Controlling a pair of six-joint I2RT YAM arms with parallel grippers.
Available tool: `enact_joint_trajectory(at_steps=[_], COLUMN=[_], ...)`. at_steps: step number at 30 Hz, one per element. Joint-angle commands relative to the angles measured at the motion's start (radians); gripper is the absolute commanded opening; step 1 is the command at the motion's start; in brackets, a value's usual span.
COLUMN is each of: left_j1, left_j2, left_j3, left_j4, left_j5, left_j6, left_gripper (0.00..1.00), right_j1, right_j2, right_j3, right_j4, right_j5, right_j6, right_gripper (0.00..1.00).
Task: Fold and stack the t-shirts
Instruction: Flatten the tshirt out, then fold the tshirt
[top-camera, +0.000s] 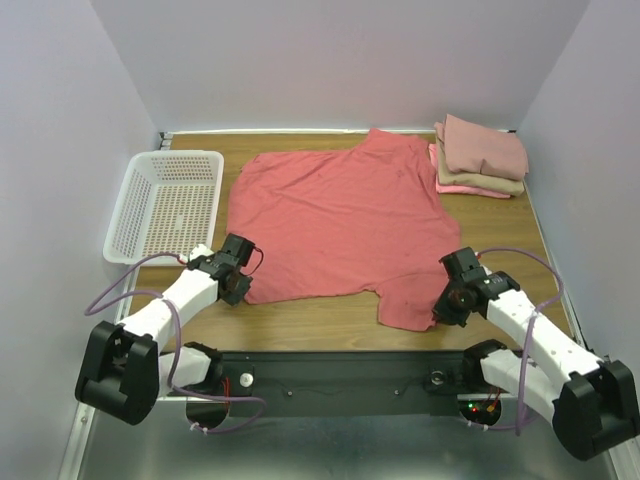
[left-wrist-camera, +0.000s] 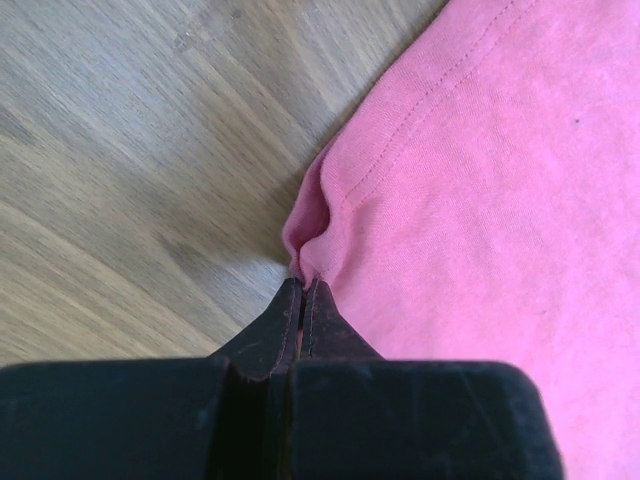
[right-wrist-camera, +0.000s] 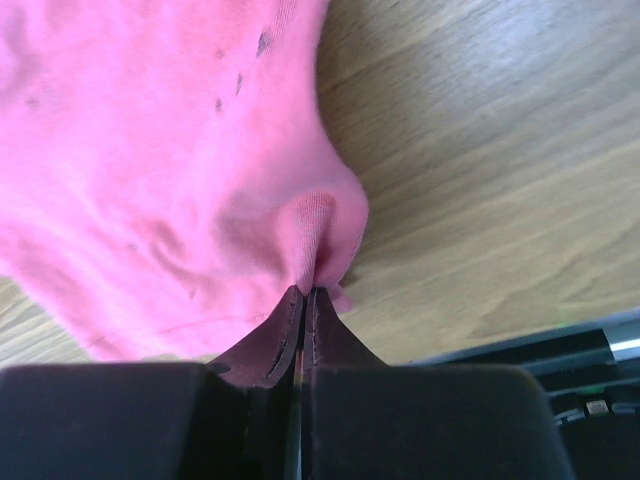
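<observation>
1. Top view: the coral-red shirt (top-camera: 340, 220) is lying spread out over the middle of the wooden table (top-camera: 330, 325). One flap is reaching out toward 5 o'clock.
2. The left gripper (left-wrist-camera: 303, 290) is working at the shirt's 7 o'clock corner. Its jaws are pressing together on the hemmed edge, and the cloth is bunching into a small pucker right at the tips.
3. The right gripper (right-wrist-camera: 303, 295) is sitting at the 5 o'clock flap. Its jaws are likewise clamping tight, nipping a raised ridge of cloth close to the flap's edge, with bare wood showing just beside it.
4. At 1 o'clock a folded stack is resting in the far corner: the dusty-pink shirt (top-camera: 485, 145) on top, the tan shirt (top-camera: 495, 183) under it, and the bright-pink shirt (top-camera: 465, 189) peeking out at the bottom. The spread shirt's far corner is lying just beside this stack; whether they are touching, cannot tell.
5. At 10 o'clock the white mesh basket (top-camera: 170, 200) is standing near the shirt's left edge, not touching it.
</observation>
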Motion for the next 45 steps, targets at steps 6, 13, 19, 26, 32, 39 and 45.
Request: enact_joint_trajectory(at_steps=[6,13,19,26,32,39,45], left_j1=[0.008,0.008,0.008,0.013,0.047,0.100,0.136], left_j2=[-0.109,-0.114,-0.096,0.002,0.096,0.174,0.226], left_j3=[-0.020,-0.049,-0.028,0.102,0.211,0.326,0.394], left_j4=[-0.055,-0.025,0.040,0.058,0.055,0.043,0.055], left_j5=[0.013,0.062,0.096,0.093,0.085,0.067,0.050], left_j6=[-0.004,0.018,0.053,0.104,0.139,0.176,0.183], left_gripper=[0.00,0.00,0.00,0.00,0.00,0.00,0.00], right_j1=[0.008,0.008,0.007,0.007,0.008,0.007,0.005], right_j2=[-0.219,-0.265,-0.218,-0.098,0.035,0.164,0.267], right_j3=[0.094,0.177,0.207,0.290,0.370,0.483,0.568], right_j4=[-0.193,-0.279,-0.169,0.084,0.225,0.334,0.406], right_j5=[-0.008,0.000,0.054,0.133,0.182,0.296,0.327], right_j6=[0.080,0.077,0.045,0.046,0.025,-0.003,-0.041], right_gripper=[0.01,0.01,0.03,0.00,0.00,0.00,0.00])
